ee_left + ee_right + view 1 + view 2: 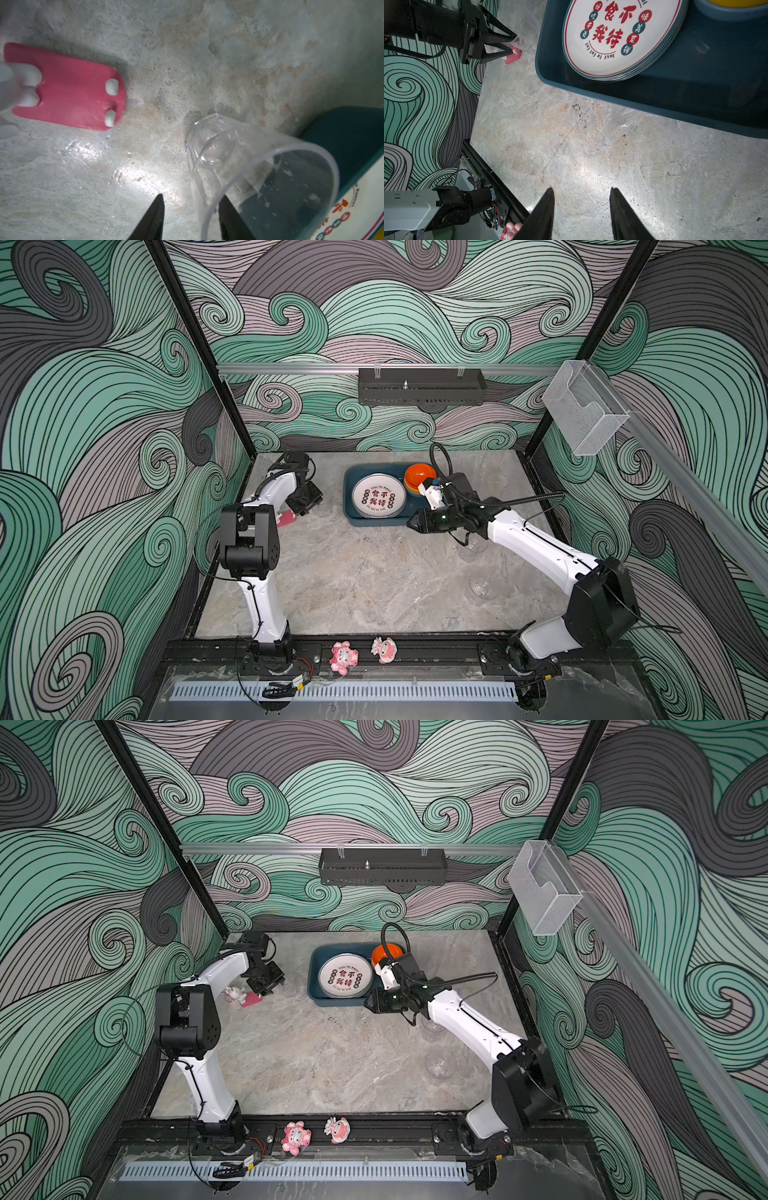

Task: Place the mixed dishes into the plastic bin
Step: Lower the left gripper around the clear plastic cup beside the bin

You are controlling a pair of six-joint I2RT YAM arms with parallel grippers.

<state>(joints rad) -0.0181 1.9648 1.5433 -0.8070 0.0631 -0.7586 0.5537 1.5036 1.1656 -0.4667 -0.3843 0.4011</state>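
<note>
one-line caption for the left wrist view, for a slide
left gripper straddling the rim of a clear glass, pink figurine and blue bin nearby

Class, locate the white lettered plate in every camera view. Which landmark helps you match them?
In a top view: plate near picture centre, left half of teal bin.
In a top view: slightly left of centre.
Left wrist: sliver at frame edge, past the glass.
Right wrist: mostly shown, inside the bin.
Shared landmark: the bin.

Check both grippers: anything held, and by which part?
Nothing looks held yet. The left gripper has its fingers straddling the clear glass at the rim, the outer one visibly apart. The right gripper is open over the table.
</note>
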